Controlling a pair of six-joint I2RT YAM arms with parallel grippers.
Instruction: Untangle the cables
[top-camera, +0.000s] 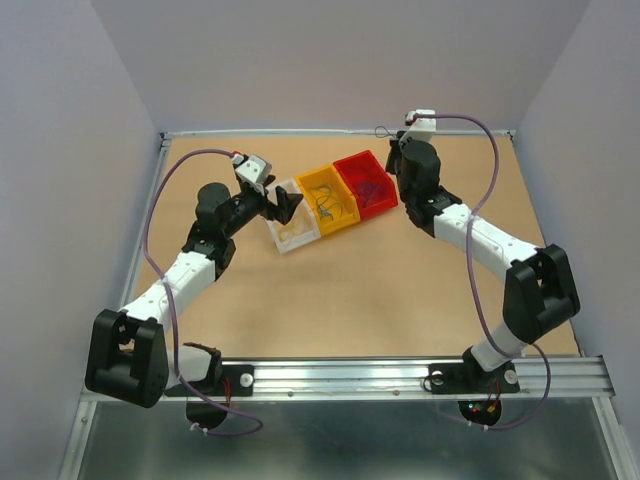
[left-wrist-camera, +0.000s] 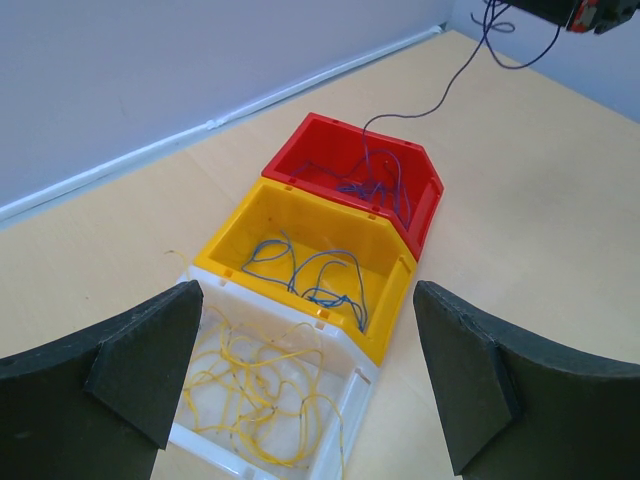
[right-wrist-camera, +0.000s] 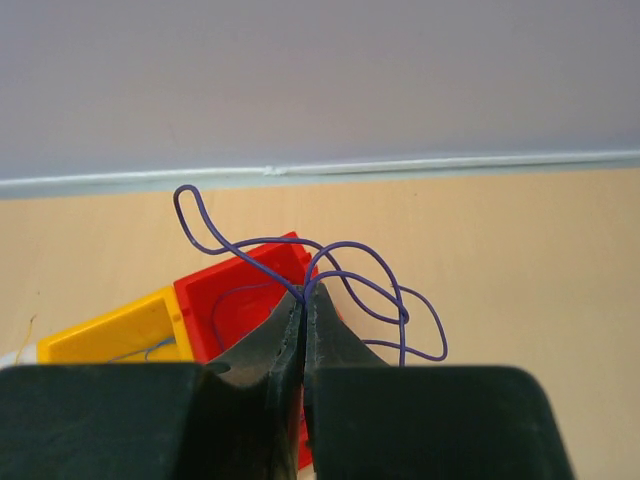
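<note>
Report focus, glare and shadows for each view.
Top external: even light, soft shadows, thin cables barely resolved. Left wrist: yellow bin sharp, no glare, left fingers dark. Right wrist: purple cable crisp, right gripper dark and featureless.

Three bins stand in a diagonal row at upper centre of the worktop (top-camera: 350, 290): white bin (top-camera: 296, 238), yellow bin (top-camera: 340, 226), red bin (top-camera: 352, 160), each holding thin cables (top-camera: 325, 207). The left hand (top-camera: 283, 205) hangs at the white bin. At upper right, the right hand (top-camera: 393, 138) has a thin cable curl (top-camera: 380, 131) at its tip.
</note>
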